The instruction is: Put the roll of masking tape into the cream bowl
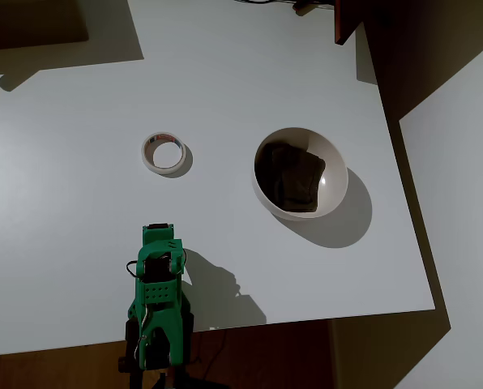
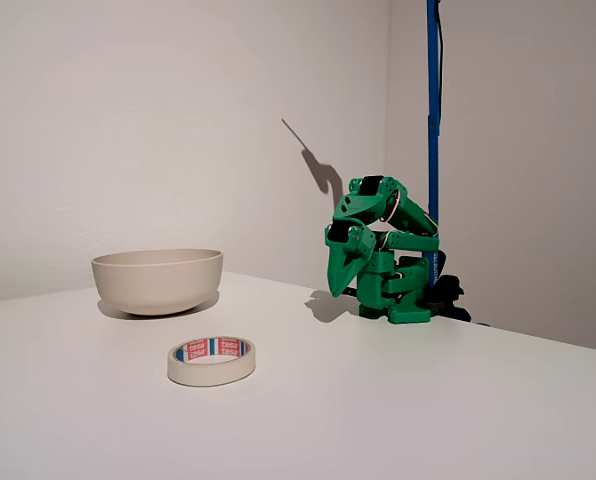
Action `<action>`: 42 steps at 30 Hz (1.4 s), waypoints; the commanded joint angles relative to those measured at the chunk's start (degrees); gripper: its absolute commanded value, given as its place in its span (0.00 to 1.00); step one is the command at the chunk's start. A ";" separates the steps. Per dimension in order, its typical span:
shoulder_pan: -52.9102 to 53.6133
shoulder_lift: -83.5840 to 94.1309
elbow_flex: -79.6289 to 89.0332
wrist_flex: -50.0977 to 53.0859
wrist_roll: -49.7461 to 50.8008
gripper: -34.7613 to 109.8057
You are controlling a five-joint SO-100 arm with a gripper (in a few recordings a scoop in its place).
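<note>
The roll of masking tape [image 1: 164, 152] [image 2: 211, 361] lies flat on the white table, a small cream ring with a red, white and blue printed core. To its right in the overhead view stands the cream bowl [image 1: 329, 174] [image 2: 158, 279], glossy inside with a dark object lying in it. The green arm is folded up at the table's near edge in the overhead view. Its gripper [image 1: 156, 235] [image 2: 338, 285] points down just above the table, well short of the tape, and its fingers look closed together with nothing between them.
The white table [image 1: 79, 211] ends just beyond the bowl on the right of the overhead view and just behind the arm's base. A blue pole [image 2: 434, 120] rises behind the arm in the fixed view. A dark reddish object [image 1: 347, 20] sits at the top edge.
</note>
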 commanded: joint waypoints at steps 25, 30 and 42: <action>0.62 0.44 0.35 -0.26 0.70 0.18; 0.62 0.44 0.35 -0.26 0.70 0.18; 0.26 0.44 0.35 -0.18 0.26 0.23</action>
